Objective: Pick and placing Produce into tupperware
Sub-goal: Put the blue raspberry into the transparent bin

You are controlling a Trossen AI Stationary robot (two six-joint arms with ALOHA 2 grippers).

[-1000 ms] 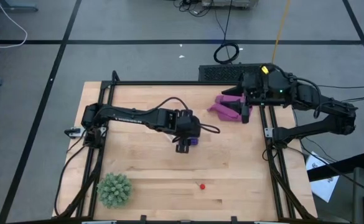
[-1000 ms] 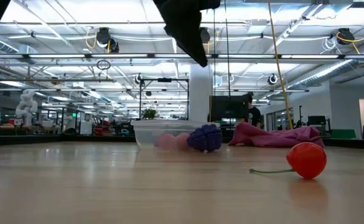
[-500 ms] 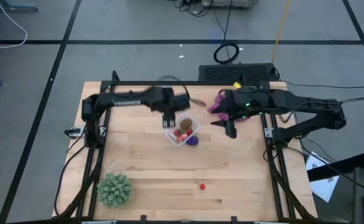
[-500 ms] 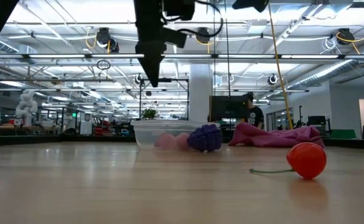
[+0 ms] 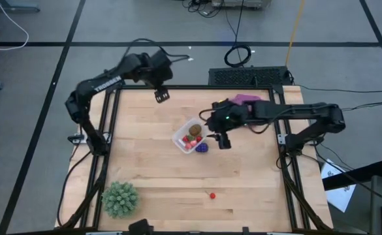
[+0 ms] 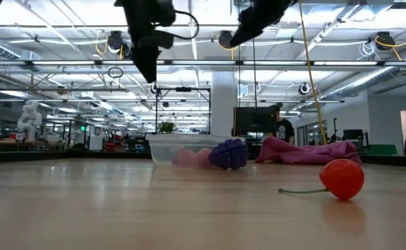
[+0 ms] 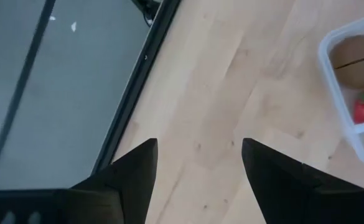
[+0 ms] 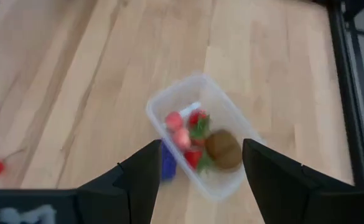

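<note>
I see even, bright overhead light from the ceiling lamps (image 6: 116,40) beyond the table (image 5: 243,176), with soft shadows. Around the tupperware (image 8: 197,134) my right wrist feed smears with motion blur; the low feed glares overhead.

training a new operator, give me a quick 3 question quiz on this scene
1. True or false: the grape bunch lies inside the tub.
2. Which gripper is nearer the tub: left or right?
3. Fill in: the lone cherry lies on the ____.

Key:
1. False; it lies outside, against the tub's wall.
2. Right; it hangs open right beside the tub.
3. Table, well away from the tub, toward the near edge.
</note>
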